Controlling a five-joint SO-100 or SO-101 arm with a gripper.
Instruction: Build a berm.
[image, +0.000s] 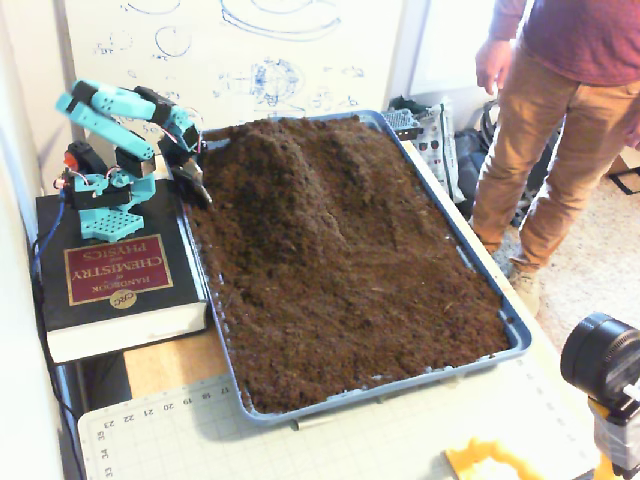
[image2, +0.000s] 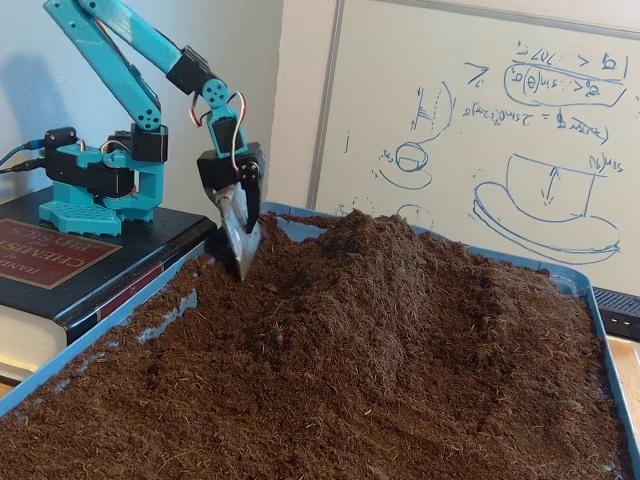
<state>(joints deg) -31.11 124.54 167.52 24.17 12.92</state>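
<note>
A small turquoise robot arm (image: 110, 110) stands on a thick black book (image: 115, 285) at the left long edge of a blue tray (image: 510, 335) filled with dark brown soil. The tray rests on a tabletop (image: 160, 365) with a ruled cutting mat (image: 330, 440) at its near edge.

The berm (image: 280, 165) is a rounded ridge of loose soil that rises at the tray's far end, nearest the whiteboard (image2: 480, 130), and slopes down toward the flatter soil bed (image: 370, 310) filling the rest of the tray. In the low fixed view the berm (image2: 400, 260) stands clearly higher than the soil around it.

The gripper (image2: 241, 262) points straight down, with a shiny, scoop-like blade (image2: 238, 228) at its end. Its tip sits at the soil surface by the tray's left wall, near the far left corner, just beside the foot of the berm. In the high fixed view the gripper (image: 198, 190) shows as a dark point at the same spot. Whether its jaws are apart or together cannot be told; the blade hides them.

The step in hand looks like the start of a scooping or pushing stroke: the blade is planted in low soil at the tray's edge. The next move probably calls for dragging or lifting that soil toward the ridge and adding it to the slope, keeping the blade clear of the tray wall.

A person in tan trousers (image: 545, 150) stands beyond the tray's right edge.
</note>
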